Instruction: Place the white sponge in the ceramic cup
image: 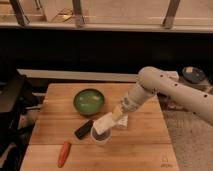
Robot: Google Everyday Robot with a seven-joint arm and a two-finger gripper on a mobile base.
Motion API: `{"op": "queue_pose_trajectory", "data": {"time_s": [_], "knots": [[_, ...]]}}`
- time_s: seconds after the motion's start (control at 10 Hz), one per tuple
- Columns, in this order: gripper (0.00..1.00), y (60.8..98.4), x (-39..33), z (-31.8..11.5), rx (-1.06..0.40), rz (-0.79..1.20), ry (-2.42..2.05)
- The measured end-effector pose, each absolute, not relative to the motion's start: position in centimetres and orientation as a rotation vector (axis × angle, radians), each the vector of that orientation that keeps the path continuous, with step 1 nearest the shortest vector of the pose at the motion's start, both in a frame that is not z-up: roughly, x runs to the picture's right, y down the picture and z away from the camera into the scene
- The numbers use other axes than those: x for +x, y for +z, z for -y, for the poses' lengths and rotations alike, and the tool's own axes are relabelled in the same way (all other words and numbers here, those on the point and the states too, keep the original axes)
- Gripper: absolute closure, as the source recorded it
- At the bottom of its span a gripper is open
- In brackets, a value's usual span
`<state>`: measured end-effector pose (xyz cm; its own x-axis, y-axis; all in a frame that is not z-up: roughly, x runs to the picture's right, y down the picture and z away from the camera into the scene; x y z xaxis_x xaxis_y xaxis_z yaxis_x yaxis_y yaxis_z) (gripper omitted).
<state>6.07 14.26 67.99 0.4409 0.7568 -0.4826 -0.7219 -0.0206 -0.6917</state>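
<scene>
The white sponge (106, 123) is being released by the end effector (116, 116) directly over the ceramic cup (100, 135) on the counter (145, 135); finishing the release appears to be called for next.

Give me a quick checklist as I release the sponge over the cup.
1. Gripper over the ceramic cup: ok, it hangs well above the rim.
2. White sponge in the grip: being released, tilted, lower end at the cup's mouth.
3. Sponge fully inside the cup: not ok, most of it sits above the rim.
4. Cup upright on the wooden table: ok.
5. Black object beside the cup, touching or apart: cannot tell.
6. Green bowl out of the way: ok.
</scene>
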Motion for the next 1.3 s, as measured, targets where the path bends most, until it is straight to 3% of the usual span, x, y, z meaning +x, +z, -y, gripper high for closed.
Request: {"op": "queue_pose_trajectory", "data": {"time_s": [0.2, 0.3, 1.3], "knots": [[0.22, 68.8, 6.5, -15.0, -1.092, 0.032, 1.192], [0.2, 69.1, 6.5, -15.2, -1.097, 0.03, 1.193], [0.2, 69.8, 6.7, -15.3, -1.103, 0.029, 1.198]]}}
